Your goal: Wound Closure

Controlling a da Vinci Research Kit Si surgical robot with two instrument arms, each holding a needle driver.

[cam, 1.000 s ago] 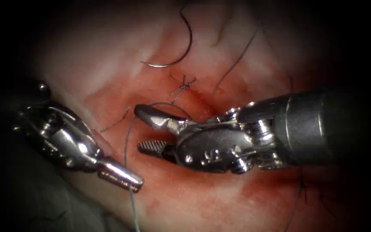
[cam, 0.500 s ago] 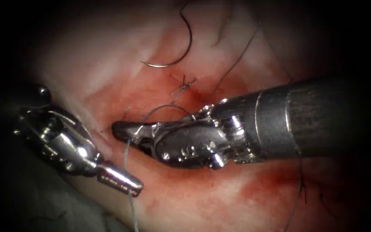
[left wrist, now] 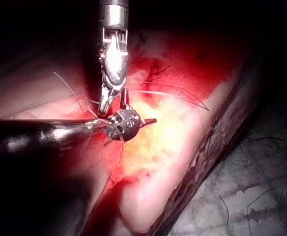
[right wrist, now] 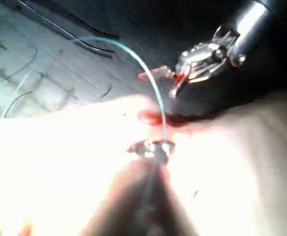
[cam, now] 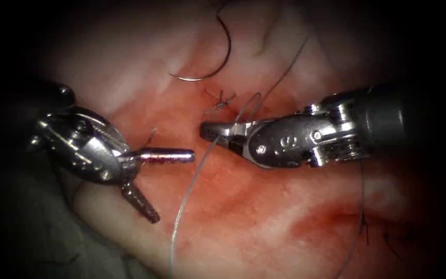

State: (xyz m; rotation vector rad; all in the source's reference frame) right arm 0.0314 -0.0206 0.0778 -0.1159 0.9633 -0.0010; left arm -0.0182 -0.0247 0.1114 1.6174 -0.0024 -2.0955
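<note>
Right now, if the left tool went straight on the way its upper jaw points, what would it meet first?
Likely the thread, then the right tool shut on it; depth is unclear. The left tool is open and empty.

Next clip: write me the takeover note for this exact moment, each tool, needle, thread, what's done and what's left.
Left tool: jaws open, holding nothing.
Right tool: jaws shut on the thread, which runs down toward the near edge of the tissue.
Needle: lying free on the tissue at the far end, not in it, held by neither tool.
Done: one knotted stitch sits on the cut.
Left: the cut nearer the tools carries no stitch.
</note>
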